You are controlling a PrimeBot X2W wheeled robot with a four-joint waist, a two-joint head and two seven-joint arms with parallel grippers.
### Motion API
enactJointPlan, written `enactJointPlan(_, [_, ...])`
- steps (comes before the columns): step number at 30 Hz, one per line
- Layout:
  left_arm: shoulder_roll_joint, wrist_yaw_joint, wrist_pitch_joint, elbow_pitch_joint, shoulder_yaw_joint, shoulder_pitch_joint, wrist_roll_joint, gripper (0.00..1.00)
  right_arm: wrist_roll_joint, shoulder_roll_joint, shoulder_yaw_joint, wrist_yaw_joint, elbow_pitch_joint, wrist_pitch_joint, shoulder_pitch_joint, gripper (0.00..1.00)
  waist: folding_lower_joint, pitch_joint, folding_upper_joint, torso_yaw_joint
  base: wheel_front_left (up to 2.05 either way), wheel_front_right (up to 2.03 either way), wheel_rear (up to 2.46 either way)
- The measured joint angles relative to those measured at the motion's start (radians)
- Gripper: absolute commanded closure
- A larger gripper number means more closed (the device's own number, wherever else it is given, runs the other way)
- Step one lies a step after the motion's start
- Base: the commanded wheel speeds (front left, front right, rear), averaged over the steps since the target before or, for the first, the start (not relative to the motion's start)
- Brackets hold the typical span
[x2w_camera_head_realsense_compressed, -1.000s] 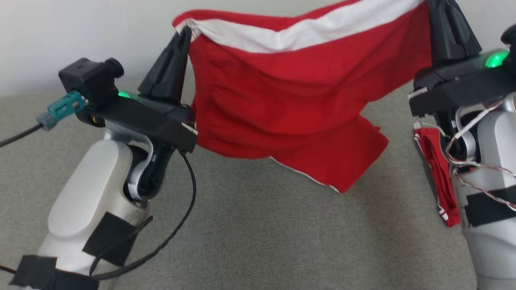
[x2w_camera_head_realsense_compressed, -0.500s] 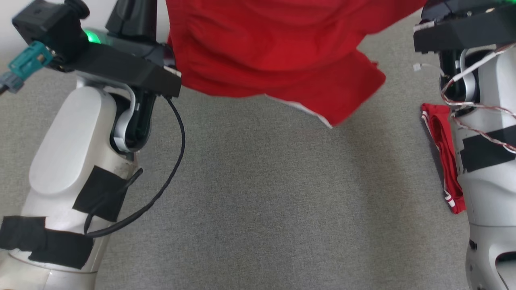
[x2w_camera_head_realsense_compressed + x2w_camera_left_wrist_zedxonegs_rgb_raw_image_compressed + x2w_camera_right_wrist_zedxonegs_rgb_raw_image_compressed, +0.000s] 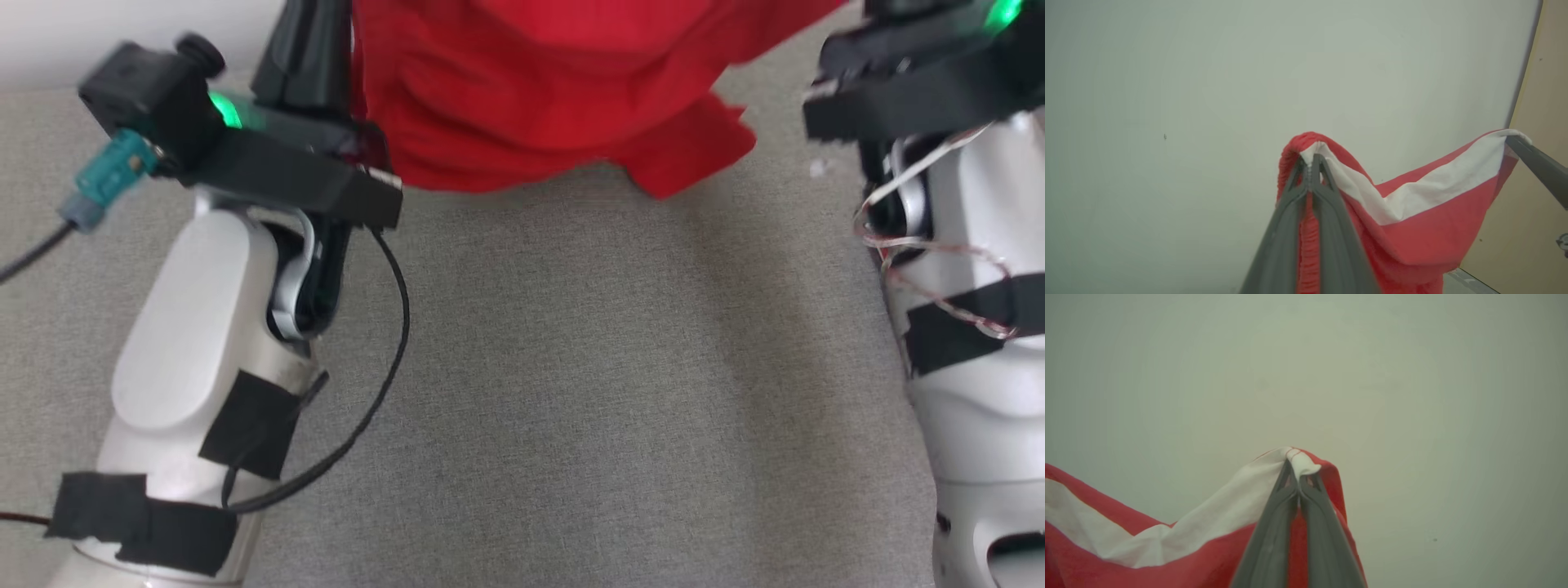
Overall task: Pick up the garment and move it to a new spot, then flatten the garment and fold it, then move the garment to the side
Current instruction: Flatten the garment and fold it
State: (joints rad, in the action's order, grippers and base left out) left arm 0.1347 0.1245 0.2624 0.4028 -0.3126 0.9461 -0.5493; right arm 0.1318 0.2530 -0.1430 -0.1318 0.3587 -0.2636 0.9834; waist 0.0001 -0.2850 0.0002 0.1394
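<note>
The garment (image 3: 539, 90) is red with a white band (image 3: 1433, 192) along its top edge. It hangs stretched between my two grippers above the grey surface, and its lower flap (image 3: 686, 159) droops at the right. In the left wrist view my left gripper (image 3: 1312, 161) is shut on one top corner. My right gripper (image 3: 1298, 477) is shut on the other top corner in the right wrist view. In the head view the left gripper's dark fingers (image 3: 306, 49) rise past the top edge beside the cloth, so the garment's top edge is cut off there.
A grey woven surface (image 3: 571, 367) spreads below the garment. A pale wall (image 3: 122, 33) stands behind it. A black cable (image 3: 384, 327) loops from my left forearm. A beige panel (image 3: 1543, 122) borders the wall in the left wrist view.
The head view has shifted downward, so the garment's white top band has left it. Both grippers have kept their hold. The drooping lower flap now looks shorter and sits higher in view.
</note>
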Motion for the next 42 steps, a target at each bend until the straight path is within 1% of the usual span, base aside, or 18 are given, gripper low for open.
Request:
enactJointPlan(4, [-0.003, 0.005, 0.0, -0.007, -0.019, -0.051, -0.005, 1.0, 0.024, 0.02, -0.024, 0.0, -0.01, 0.0, -0.068, 1.0, -0.0001, 0.009, 0.0, -0.004, 0.0, 0.0, 0.0])
enactJointPlan(9, [0.001, 0.005, 0.0, -0.049, -0.066, -0.146, -0.027, 1.0, 0.031, 0.045, -0.034, 0.0, -0.068, 0.002, -0.205, 1.0, -0.0002, 0.035, -0.0001, -0.011, 0.0, 0.0, 0.0])
enactJointPlan(11, [0.008, 0.005, 0.0, -0.067, -0.083, -0.192, -0.043, 1.0, 0.036, 0.054, -0.031, 0.0, -0.098, 0.019, -0.267, 1.0, -0.0002, 0.048, -0.0002, -0.015, 0.0, 0.0, 0.0])
enactJointPlan(14, [0.023, 0.005, 0.0, -0.083, -0.105, -0.268, -0.054, 1.0, 0.077, 0.069, -0.025, 0.0, -0.165, 0.06, -0.372, 1.0, -0.0002, 0.07, -0.0002, -0.022, 0.0, 0.0, 0.0])
enactJointPlan(16, [0.034, 0.006, 0.0, -0.093, -0.109, -0.315, -0.064, 1.0, 0.094, 0.093, -0.015, 0.0, -0.219, 0.094, -0.436, 1.0, -0.0003, 0.084, -0.0002, -0.027, 0.0, 0.0, 0.0])
enactJointPlan(17, [0.045, 0.006, 0.0, -0.102, -0.115, -0.355, -0.068, 1.0, 0.114, 0.116, -0.001, 0.0, -0.276, 0.133, -0.497, 1.0, -0.0003, 0.098, -0.0002, -0.033, 0.0, 0.0, 0.0])
enactJointPlan(18, [0.048, 0.006, 0.0, -0.106, -0.118, -0.377, -0.07, 1.0, 0.119, 0.126, 0.008, 0.0, -0.303, 0.152, -0.53, 1.0, -0.0003, 0.104, -0.0002, -0.035, 0.0, 0.0, 0.0])
enactJointPlan(25, [0.066, 0.006, 0.0, -0.149, -0.122, -0.514, -0.09, 1.0, 0.173, 0.173, 0.043, 0.0, -0.464, 0.305, -0.704, 1.0, -0.0003, 0.135, -0.0003, -0.043, 0.0, 0.0, 0.0])
enactJointPlan(29, [0.072, 0.006, 0.0, -0.16, -0.132, -0.573, -0.091, 1.0, 0.205, 0.182, 0.076, 0.0, -0.533, 0.377, -0.788, 1.0, -0.0003, 0.148, -0.0003, -0.048, 0.0, 0.0, 0.0])
enactJointPlan(34, [0.075, 0.006, 0.0, -0.169, -0.146, -0.641, -0.104, 1.0, 0.277, 0.189, 0.075, 0.0, -0.601, 0.48, -0.901, 1.0, -0.0002, 0.172, -0.0002, -0.057, 0.0, 0.0, 0.0])
enactJointPlan(42, [0.102, -0.009, -0.026, -0.195, -0.161, -0.76, -0.128, 1.0, 0.377, 0.194, 0.105, 0.0, -0.674, 0.651, -1.061, 1.0, -0.0003, 0.218, -0.0003, -0.063, 0.0, 0.0, 0.0])
